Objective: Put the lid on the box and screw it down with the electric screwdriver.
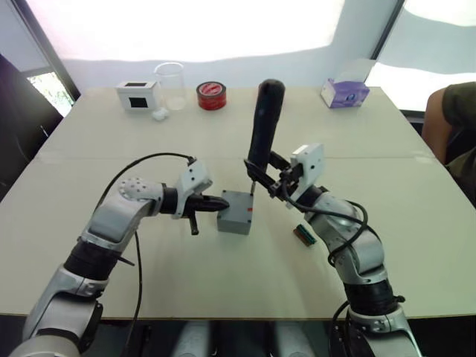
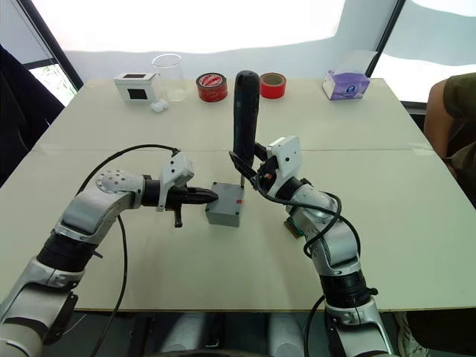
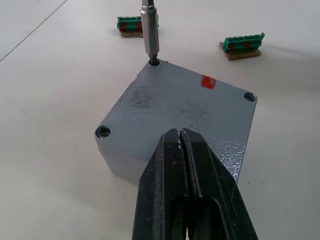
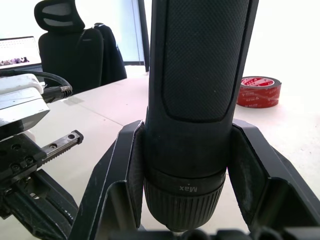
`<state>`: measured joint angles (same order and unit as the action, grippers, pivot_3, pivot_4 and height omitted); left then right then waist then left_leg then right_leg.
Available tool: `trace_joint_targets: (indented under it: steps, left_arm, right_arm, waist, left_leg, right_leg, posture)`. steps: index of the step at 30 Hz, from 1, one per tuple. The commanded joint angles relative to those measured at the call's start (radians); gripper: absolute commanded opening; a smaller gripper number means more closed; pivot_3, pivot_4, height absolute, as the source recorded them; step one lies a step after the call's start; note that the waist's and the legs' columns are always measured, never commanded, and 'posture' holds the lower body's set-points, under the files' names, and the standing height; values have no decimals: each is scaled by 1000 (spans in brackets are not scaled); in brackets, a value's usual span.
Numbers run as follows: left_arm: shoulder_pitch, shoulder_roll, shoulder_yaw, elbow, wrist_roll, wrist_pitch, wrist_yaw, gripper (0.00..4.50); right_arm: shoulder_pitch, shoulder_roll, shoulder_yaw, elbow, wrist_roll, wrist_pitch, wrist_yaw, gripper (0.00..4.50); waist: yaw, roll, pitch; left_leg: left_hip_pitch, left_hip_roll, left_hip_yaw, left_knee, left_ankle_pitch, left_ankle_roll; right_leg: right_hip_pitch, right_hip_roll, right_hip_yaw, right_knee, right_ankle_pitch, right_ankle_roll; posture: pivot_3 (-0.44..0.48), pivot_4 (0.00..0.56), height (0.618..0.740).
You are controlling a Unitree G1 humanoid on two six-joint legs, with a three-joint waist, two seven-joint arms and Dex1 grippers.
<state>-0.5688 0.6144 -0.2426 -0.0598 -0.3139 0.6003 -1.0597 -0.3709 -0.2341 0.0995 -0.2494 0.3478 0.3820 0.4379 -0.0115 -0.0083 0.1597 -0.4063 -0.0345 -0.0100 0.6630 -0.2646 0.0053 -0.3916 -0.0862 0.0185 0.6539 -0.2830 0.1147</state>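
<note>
Left pincer (image 3: 184,150) pressed together, tips resting on lid (image 3: 185,105) near edge, at box's 9 o'clock; lid seated on box (image 1: 236,218) mid-surface (image 1: 223,282). Right pincer (image 4: 185,170) pinching electric screwdriver (image 1: 265,123), upright, bit in lid's far corner hole. Green connector (image 1: 305,234) at 3 o'clock. Far edge: red tape (image 1: 212,95), beaker (image 1: 171,85), white box (image 1: 137,95), tissue box (image 1: 345,92)

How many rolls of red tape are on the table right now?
2. One roll sits at the far edge of the table beside the clear cup; the other roll lies just right of it, behind the upright screwdriver. More could be hidden.
</note>
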Motion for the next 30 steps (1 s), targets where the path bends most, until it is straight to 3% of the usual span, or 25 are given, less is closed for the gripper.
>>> trace_joint_targets:
  steps: [1,30]
  left_arm:
    - [8,0,-7,-14,9,6,1,0]
    - [15,-8,-25,-8,26,0,0,0]
  right_arm:
    - [46,-14,31,86,-55,24,-4,1766]
    - [122,-8,33,174,-65,-32,-10,1766]
  waist:
    - [0,0,-1]
    - [1,-2,-15]
  left_leg:
    - [0,0,0,0,0,0]
    - [5,0,-3,-3,-1,0]
  right_leg:
    - [0,0,0,0,0,0]
    - [5,-1,-3,-5,0,0]
  posture:
    - [0,150,740]
    - [0,150,740]
